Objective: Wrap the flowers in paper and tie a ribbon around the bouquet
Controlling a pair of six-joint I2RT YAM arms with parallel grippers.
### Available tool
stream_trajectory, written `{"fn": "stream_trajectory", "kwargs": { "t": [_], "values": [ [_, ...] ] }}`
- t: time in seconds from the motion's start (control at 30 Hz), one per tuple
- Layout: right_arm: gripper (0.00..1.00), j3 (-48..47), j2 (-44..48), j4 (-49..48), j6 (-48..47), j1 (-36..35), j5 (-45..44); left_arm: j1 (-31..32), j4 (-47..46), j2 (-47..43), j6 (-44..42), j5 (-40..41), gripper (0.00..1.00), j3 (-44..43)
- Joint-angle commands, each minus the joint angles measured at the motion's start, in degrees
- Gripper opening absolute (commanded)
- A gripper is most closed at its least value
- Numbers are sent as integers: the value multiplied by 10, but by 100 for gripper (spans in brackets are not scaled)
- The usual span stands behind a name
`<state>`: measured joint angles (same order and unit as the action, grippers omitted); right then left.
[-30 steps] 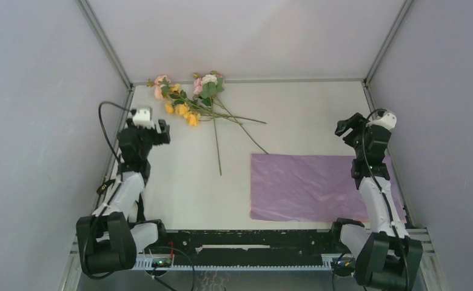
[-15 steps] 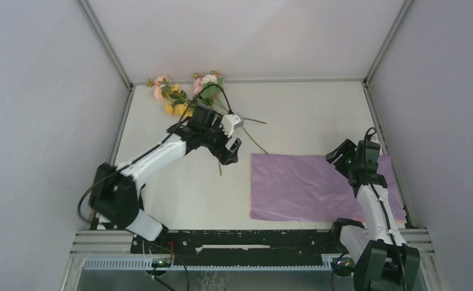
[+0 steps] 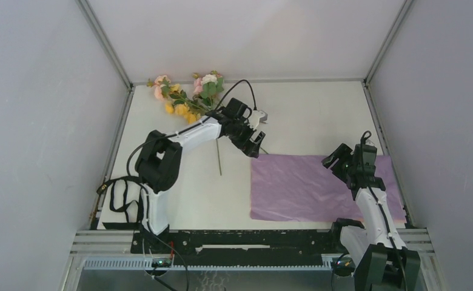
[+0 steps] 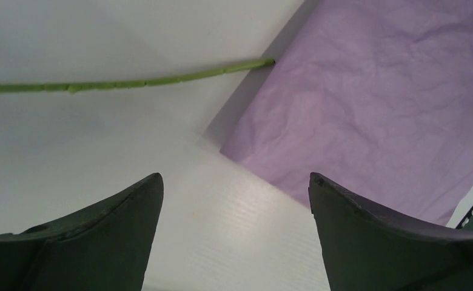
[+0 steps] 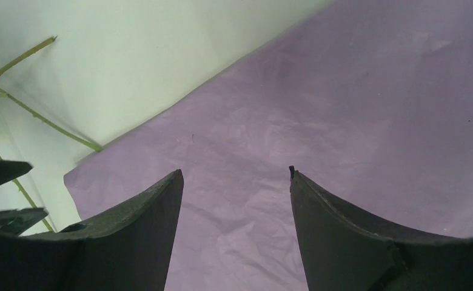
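Above the far-left corner of the lilac paper [image 3: 301, 188], hovering: left pincer [image 3: 256, 147], spread wide, gripping nothing, white bench [image 3: 313, 115] and the sheet's corner showing beyond its tips. Just past them, the cut end of one long green stem [image 4: 125, 83], reaching the paper's edge; touching or only close, hard to say from the wrist view. Far and left, against the back edge of the bench, the flowers [image 3: 188, 97] themselves: pink, yellow-orange and white heads loosely bunched, stems fanned toward the sheet, none lying across it yet. Over the right part of the paper, low: right pincer [image 3: 338, 162], likewise parted and empty, crinkled purple filling the gap between its tips. Sheet flat and unrolled, near and right on the bench. The black ribbon in loops, near and left on the bench, beside the left arm's base.

Judged from that: very early, with the first step in hand — taking the paper's corner to shift the sheet; wrapping and tying not begun. Next, most likely: bring the left pincer down on the paper's far-left corner, close on it, then shift the sheet. Calls for care — thin paper, easy to rumple, easy too to catch the stem beside the corner. Right pincer well placed to steady the paper meanwhile.
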<state>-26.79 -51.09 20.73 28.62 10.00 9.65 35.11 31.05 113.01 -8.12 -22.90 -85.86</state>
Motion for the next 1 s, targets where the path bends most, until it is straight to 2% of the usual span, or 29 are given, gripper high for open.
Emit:
{"fn": "stream_trajectory", "kwargs": {
  "t": [0.0, 0.27, 0.33, 0.57, 0.6, 0.63, 0.7, 0.73, 0.83, 0.97],
  "values": [
    [74, -3, 26, 3, -18, -4, 1, 5, 3, 52, 32, 2, 92, -52],
    [74, -3, 51, 17, -21, -5, -3, 35, 23, 98, 24, 3, 89, -77],
    [74, -3, 54, 18, -21, -5, -2, 40, 24, 107, 22, 1, 86, -83],
    [74, -3, 66, 29, -23, -6, 0, 49, 70, 100, 12, -71, 60, -86],
    [73, -3, 67, 27, -20, -6, 2, 51, 77, 97, 9, -83, 51, -87],
    [73, -3, 67, 25, -18, -7, 5, 53, 88, 93, 6, -95, 38, -89],
    [73, -3, 63, 19, -12, -9, 10, 54, 106, 86, 7, -118, 6, -98],
    [73, -3, 62, 17, -10, -10, 13, 54, 114, 81, 14, -125, 1, -103],
    [73, -4, 56, 13, -7, -15, 37, 45, 107, 49, 44, -132, 0, -97],
    [73, -23, 57, 29, -11, -24, 66, -7, 34, -25, 107, -119, 0, -39]
  ]
}}
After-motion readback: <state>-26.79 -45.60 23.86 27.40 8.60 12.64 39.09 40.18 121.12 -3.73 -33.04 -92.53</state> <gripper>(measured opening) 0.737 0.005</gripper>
